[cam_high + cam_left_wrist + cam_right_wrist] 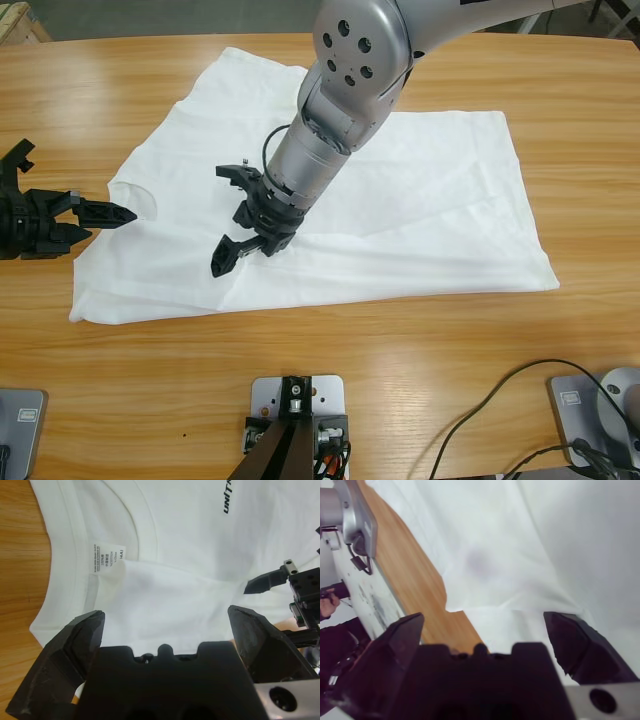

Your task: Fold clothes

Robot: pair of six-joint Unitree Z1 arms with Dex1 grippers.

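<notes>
White T-shirt (420,200) lies flat on the counter (400,360); both wide-open, empty claws, left (112,214) by the collar, right (236,215) over the middle, must next grab cloth.

Our left hand (112,213) reaches in low from the side edge, its jaws spread wide. Our right arm descends from the top, its hand (235,215) tilted downward, jaws parted.

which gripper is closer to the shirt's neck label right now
Left. The left gripper sits at the collar, facing the neck label. The right gripper is over the T-shirt's chest.
</notes>
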